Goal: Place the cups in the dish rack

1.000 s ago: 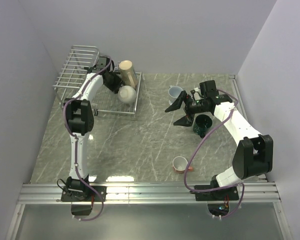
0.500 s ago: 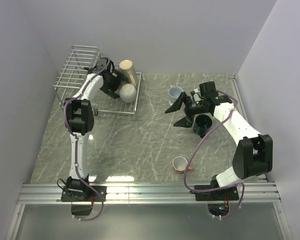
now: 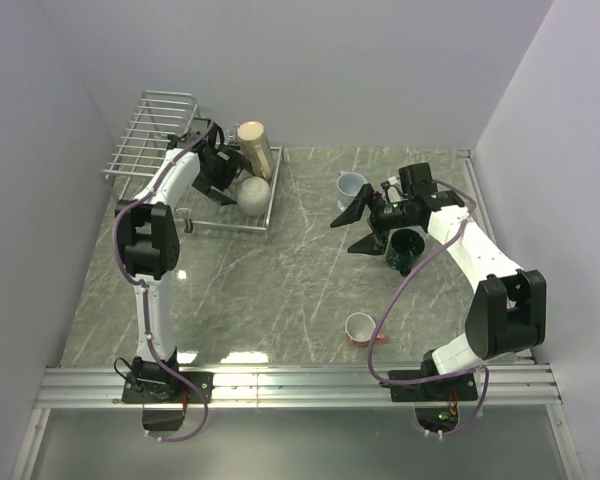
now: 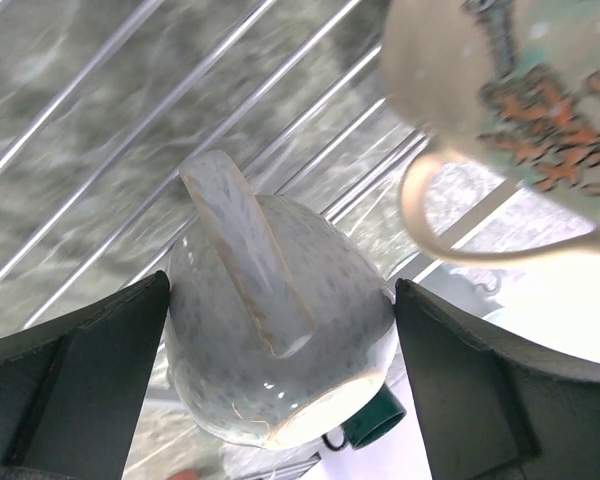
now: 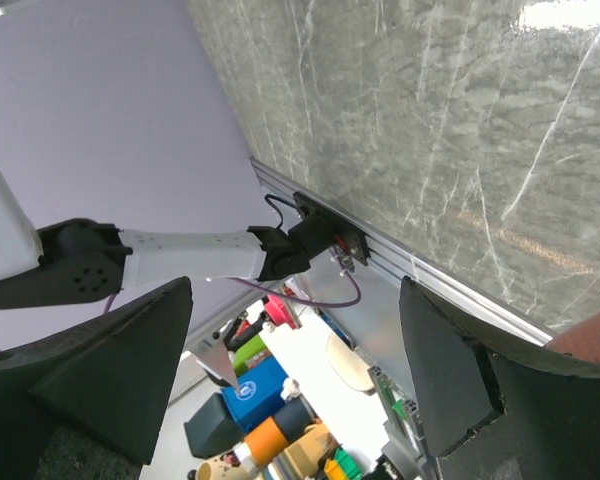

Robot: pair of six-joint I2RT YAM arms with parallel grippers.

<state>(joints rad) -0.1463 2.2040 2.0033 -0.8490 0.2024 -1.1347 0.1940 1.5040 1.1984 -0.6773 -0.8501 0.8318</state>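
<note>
The silver wire dish rack (image 3: pixel 145 135) stands at the far left. My left gripper (image 3: pixel 230 172) reaches into its right end and is open around a pale green speckled mug (image 3: pixel 253 190). In the left wrist view that mug (image 4: pixel 310 330) lies tilted with its handle up, over the rack wires (image 4: pixel 100 110), with a finger (image 4: pixel 80 390) at each side. The taller beige mug (image 3: pixel 255 148) lies beside it. My right gripper (image 3: pixel 358 224) is open and empty, between the pale blue cup (image 3: pixel 351 185) and the dark green cup (image 3: pixel 407 248). The orange-red cup (image 3: pixel 360 327) stands nearer the front.
The beige mug's patterned body and handle (image 4: pixel 500 90) are close above the speckled mug. The right wrist view looks along the marble table (image 5: pixel 430 120) to the front rail (image 5: pixel 380 250). Walls close in the left, back and right.
The left arm's elbow has swung left and its wrist has shifted over the rack; the pale mug stays at the rack's right end. The right arm has barely moved.
</note>
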